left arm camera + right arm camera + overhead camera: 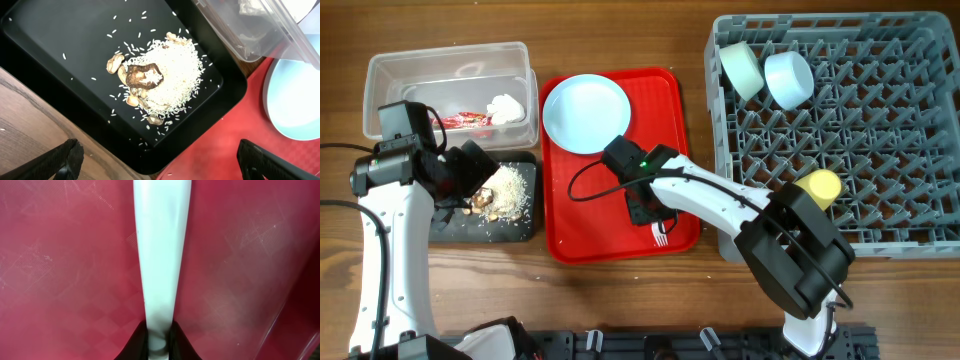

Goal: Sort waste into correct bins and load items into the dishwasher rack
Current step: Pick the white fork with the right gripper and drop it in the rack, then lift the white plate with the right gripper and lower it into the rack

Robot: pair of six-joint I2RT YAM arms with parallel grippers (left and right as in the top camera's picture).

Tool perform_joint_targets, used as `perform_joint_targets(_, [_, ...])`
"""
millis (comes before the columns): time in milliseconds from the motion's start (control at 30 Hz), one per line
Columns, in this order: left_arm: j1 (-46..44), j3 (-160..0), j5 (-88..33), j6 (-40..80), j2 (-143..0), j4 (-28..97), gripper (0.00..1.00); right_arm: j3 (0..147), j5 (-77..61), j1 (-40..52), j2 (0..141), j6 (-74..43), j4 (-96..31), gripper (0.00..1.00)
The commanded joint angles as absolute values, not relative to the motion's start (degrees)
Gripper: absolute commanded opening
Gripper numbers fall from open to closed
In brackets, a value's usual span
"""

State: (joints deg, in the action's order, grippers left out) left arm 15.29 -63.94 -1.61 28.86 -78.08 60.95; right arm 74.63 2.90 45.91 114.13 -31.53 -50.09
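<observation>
My right gripper (646, 212) (160, 337) is shut on the handle of the white plastic fork (160, 240), low over the red serving tray. The fork's tines (660, 237) show below it. My left gripper (470, 178) (160, 160) is open and empty above the black tray (455, 222) (55, 35), which holds rice and brown food scraps (510, 190) (165, 75). The clear tub (390, 75) holds the red wrapper (468, 120) and the white tissue (507, 107). The light-blue plate (586, 113) lies on the red tray. The spoon is out of view.
The grey dishwasher rack (880, 130) at the right holds a mint-green bowl (741, 68), a light-blue bowl (788, 78) and a yellow cup (820, 186). The red serving tray (580, 235) lies between the black tray and the rack.
</observation>
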Motion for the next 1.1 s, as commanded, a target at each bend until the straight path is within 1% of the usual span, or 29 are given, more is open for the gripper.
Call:
perform_joint_targets(0, [15.6,-64.1,-2.1,29.4,-77.4,61.1,1.0,74.9,4.1,45.1,114.0,-30.0,-50.2,0.04])
perform_joint_targets(133, [15.6,-64.1,-2.1,29.4,-77.4,60.9,1.0,74.9,4.8,39.6,100.8,-29.6,-50.2,0.04])
perform_joint_targets(200, [15.6,-64.1,-2.1,29.2,-77.4,60.9,1.0,74.9,5.2,35.0,93.2,-26.4,-50.2,0.04])
perform_joint_targets(267, [15.6,-64.1,-2.1,29.0,-77.4,60.9,1.0,74.9,5.6,28.3,87.2,-23.9,-52.3,0.04])
perform_joint_targets(300, [15.6,-64.1,-2.1,29.0,-77.4,60.9,1.0,74.9,5.6,24.6,86.8,-22.5,-55.3,0.04])
perform_joint_targets(367, [15.6,-64.1,-2.1,29.0,-77.4,60.9,1.0,73.1,6.4,21.2,87.5,-20.8,-58.3,0.04])
perform_joint_targets(500, [15.6,-64.1,-2.1,29.0,-77.4,60.9,1.0,65.9,7.7,18.4,88.7,-21.1,-55.8,0.04])
perform_joint_targets(533, [15.6,-64.1,-2.1,29.0,-77.4,60.9,1.0,64.5,7.7,18.4,88.7,-20.9,-54.6,0.06])
perform_joint_targets(567, [15.6,-64.1,-2.1,29.0,-77.4,60.9,1.0,64.4,7.7,18.4,88.7,-20.9,-54.2,0.25])
perform_joint_targets(600, [15.6,-64.1,-2.1,29.0,-77.4,60.9,1.0,64.4,7.7,18.4,88.6,-20.9,-53.9,0.38])
perform_joint_targets(633, [15.6,-64.1,-2.1,29.0,-77.4,60.9,1.0,64.5,7.7,18.4,88.5,-20.9,-53.7,0.47])
perform_joint_targets(700, [15.6,-64.1,-2.1,29.0,-77.4,60.9,1.0,65.6,7.7,18.4,88.0,-20.5,-53.6,0.49])
perform_joint_targets(767, [15.6,-64.1,-2.1,29.0,-77.4,60.9,1.0,71.0,6.7,18.5,87.0,-18.5,-53.0,0.51])
perform_joint_targets(800, [15.6,-64.1,-2.1,29.0,-77.4,60.9,1.0,73.5,3.7,18.8,86.4,-16.3,-51.7,0.52])
perform_joint_targets(867, [15.6,-64.1,-2.1,29.0,-77.4,60.9,1.0,77.8,-7.4,20.6,86.0,-13.5,-42.7,0.61])
perform_joint_targets(933, [15.6,-64.1,-2.1,29.0,-77.4,60.9,1.0,77.5,-13.4,23.3,86.7,-14.2,-32.9,0.62])
perform_joint_targets(1033, [15.6,-64.1,-2.1,29.0,-77.4,60.9,1.0,77.3,-8.3,29.1,92.4,-15.4,-25.1,0.69])
perform_joint_targets(1067, [15.6,-64.1,-2.1,29.0,-77.4,60.9,1.0,77.3,-5.8,30.8,95.8,-15.5,-22.9,0.69])
